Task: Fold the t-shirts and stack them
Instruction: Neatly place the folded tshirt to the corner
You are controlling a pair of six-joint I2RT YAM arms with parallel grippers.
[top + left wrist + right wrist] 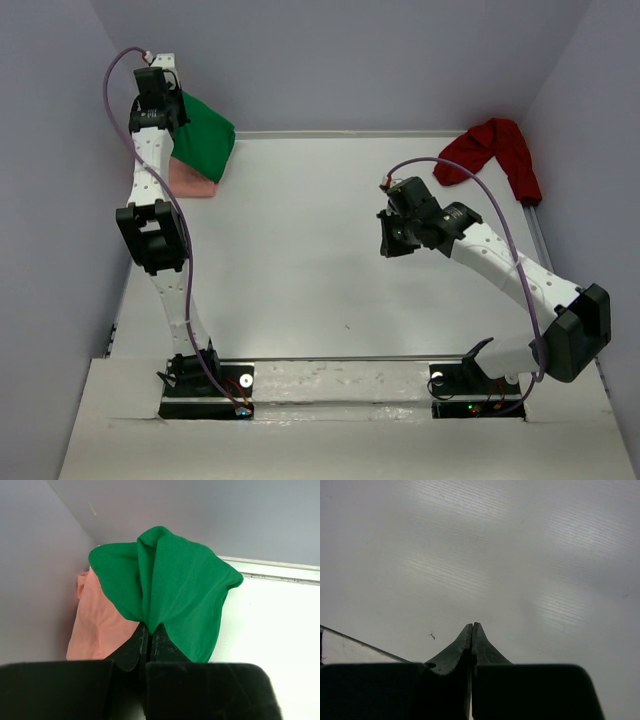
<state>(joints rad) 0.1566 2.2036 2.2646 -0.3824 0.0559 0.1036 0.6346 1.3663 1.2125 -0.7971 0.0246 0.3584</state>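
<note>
The left gripper [150, 626] is pinched shut on a ridge of the green t-shirt [175, 580], which spreads just ahead of its tips, over the salmon-pink t-shirt [95, 625]. The right gripper [472, 626] is closed on nothing above the bare table [520, 555]. Well apart from it, the dark red t-shirt [495, 150] lies crumpled. I judge that two shirts are being stacked, and the red one is still to be folded and added.

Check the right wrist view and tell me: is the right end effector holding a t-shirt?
No, the right end effector is shut on nothing, with only the table showing beyond its tips.
</note>
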